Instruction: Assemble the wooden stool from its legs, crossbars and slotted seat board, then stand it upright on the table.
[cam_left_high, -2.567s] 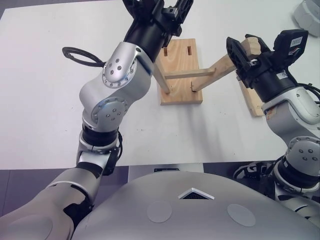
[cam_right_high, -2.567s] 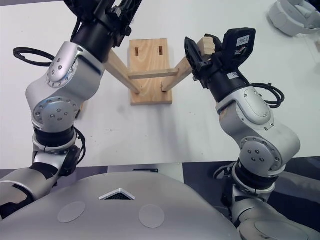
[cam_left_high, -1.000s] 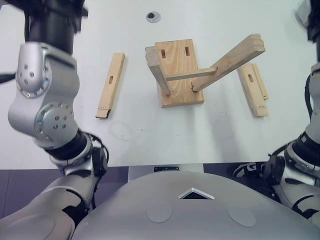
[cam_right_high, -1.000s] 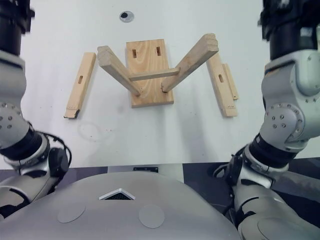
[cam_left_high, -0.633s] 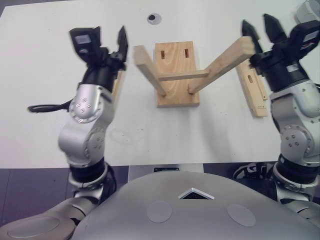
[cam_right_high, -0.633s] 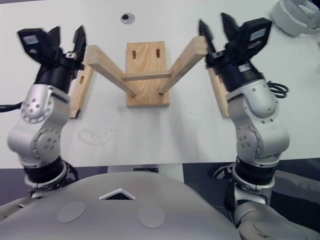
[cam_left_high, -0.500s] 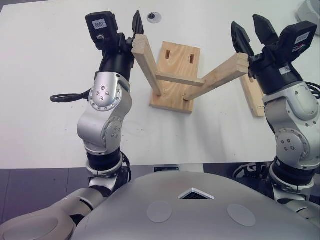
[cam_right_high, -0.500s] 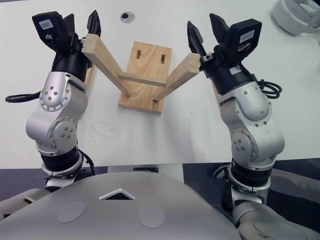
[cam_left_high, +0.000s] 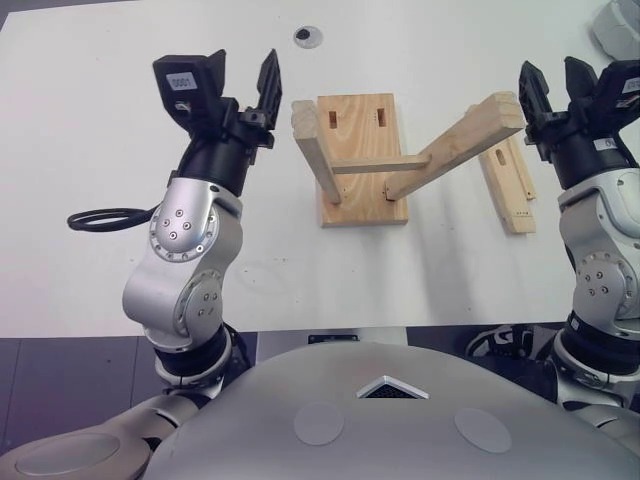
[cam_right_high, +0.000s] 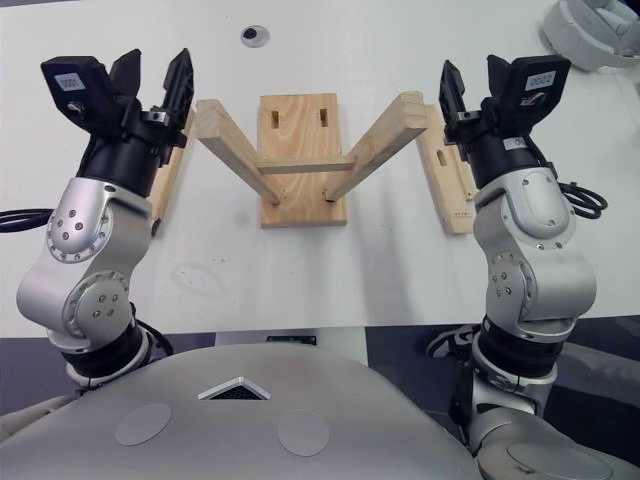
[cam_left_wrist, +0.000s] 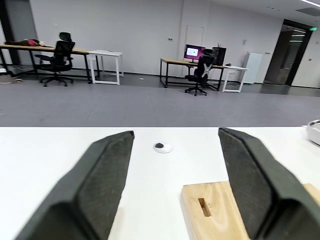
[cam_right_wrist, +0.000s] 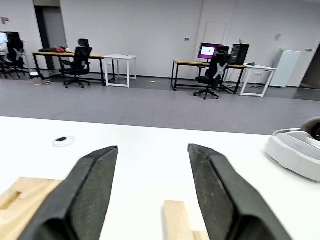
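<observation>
The slotted seat board (cam_left_high: 362, 200) lies flat on the white table (cam_left_high: 80, 120). Two legs rise from it, splayed apart: the left leg (cam_left_high: 312, 140) and the right leg (cam_left_high: 462, 135), joined by a crossbar (cam_left_high: 380, 165). My left gripper (cam_left_high: 242, 70) is open, just left of the left leg's top and apart from it. My right gripper (cam_left_high: 555, 78) is open, just right of the right leg's top. One loose leg (cam_right_high: 166, 180) lies behind the left gripper; another loose leg (cam_left_high: 503, 185) lies under the right one. In the wrist views the left gripper (cam_left_wrist: 175, 134) and right gripper (cam_right_wrist: 152, 148) hold nothing.
A small white googly eye sits on the table behind the board. A black cable (cam_left_high: 95, 218) loops off the left arm. A white headset (cam_left_high: 615, 25) rests at the far right corner. An office with desks and chairs lies beyond the table.
Both grippers have drawn outward, away from the leg tops they flanked half a second ago. The seat board, then turned askew, now lies square.
</observation>
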